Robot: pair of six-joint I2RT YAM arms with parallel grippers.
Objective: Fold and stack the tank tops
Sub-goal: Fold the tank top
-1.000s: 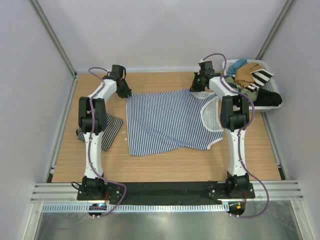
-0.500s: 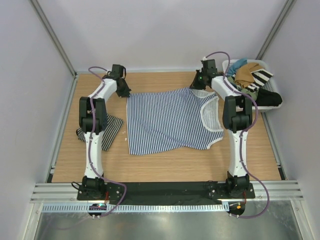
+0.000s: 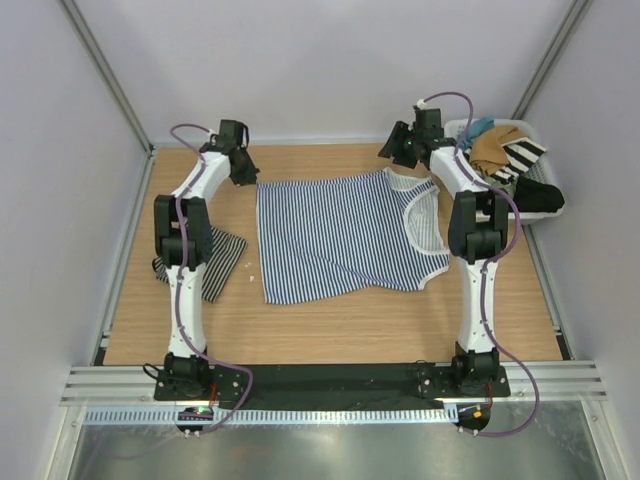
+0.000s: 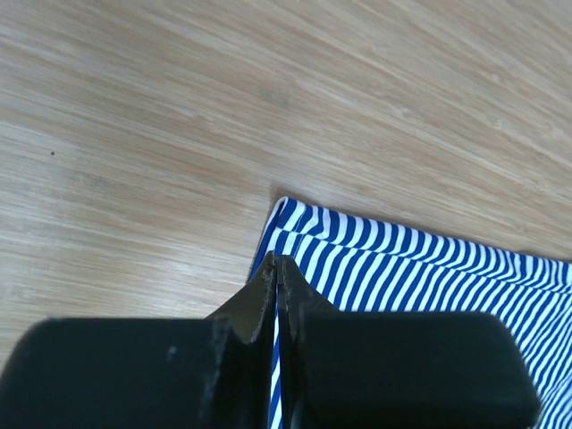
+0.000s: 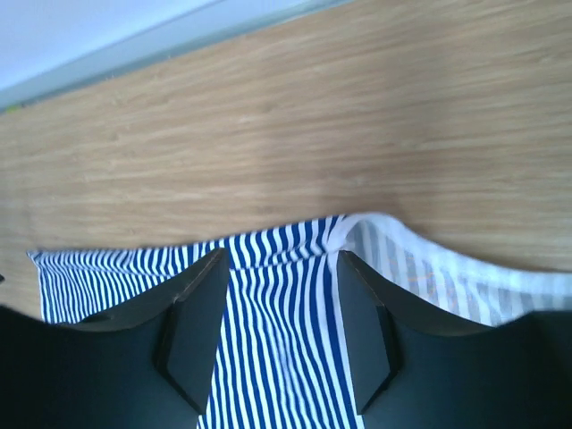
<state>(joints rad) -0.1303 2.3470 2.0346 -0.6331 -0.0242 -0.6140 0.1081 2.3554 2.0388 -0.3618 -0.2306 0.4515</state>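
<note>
Corner of blue-and-white top (image 4: 402, 268) below shut, empty left gripper (image 4: 276, 266), partly hidden, right gripper (image 5: 281, 257) spread

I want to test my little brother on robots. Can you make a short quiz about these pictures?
1. True or false: the left tool is pinching a corner of the blue-and-white striped top.
2. Pick one: the right tool has its jaws A) open, B) shut.
3. Fill in: the fine black-and-white top lies nearer the ____ tool.
Key: 1 false; 2 A; 3 left.
</note>
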